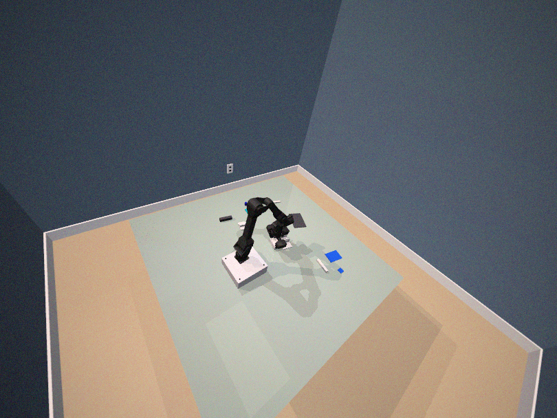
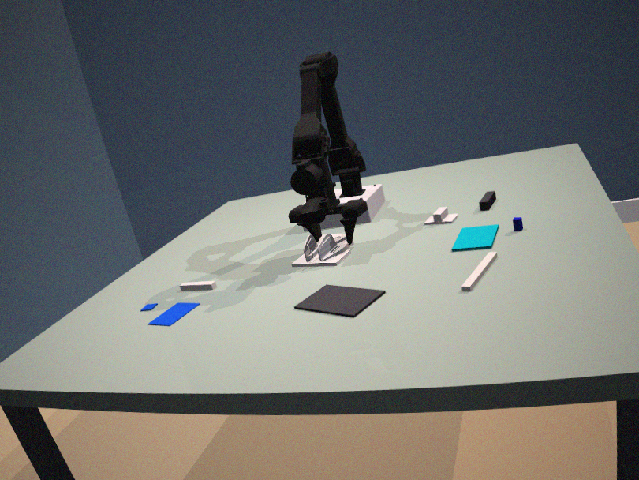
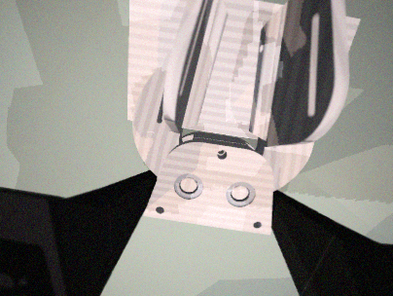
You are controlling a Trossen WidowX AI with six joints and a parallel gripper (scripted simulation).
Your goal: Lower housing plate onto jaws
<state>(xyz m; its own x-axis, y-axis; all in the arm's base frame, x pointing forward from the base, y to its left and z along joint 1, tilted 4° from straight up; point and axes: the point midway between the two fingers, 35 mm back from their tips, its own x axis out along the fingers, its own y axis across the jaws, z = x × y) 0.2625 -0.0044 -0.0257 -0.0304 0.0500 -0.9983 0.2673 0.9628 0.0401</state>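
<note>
The white housing plate [image 3: 214,167] lies between the fingertips of my gripper [image 3: 210,183] [image 2: 334,241], one finger at each side edge. Its two ringed holes show pale round ends inside them in the wrist view. The left jaw [image 3: 175,92] and right jaw [image 3: 311,73] stand apart, running away from the plate; they also show as grey-white curved shapes in the exterior view. Under them is a flat white base [image 3: 145,44] [image 2: 309,264] on the table. The arm hides most of this in the top view. Whether the plate sits fully down and level I cannot tell.
A dark square plate [image 2: 340,300] [image 1: 299,220] lies near the base. A white bar [image 2: 198,286] [image 1: 322,265] and blue sheet [image 2: 174,313] [image 1: 333,256] lie to one side. A cyan plate [image 2: 476,238], a long white bar [image 2: 480,271] and a black block [image 2: 487,200] lie opposite.
</note>
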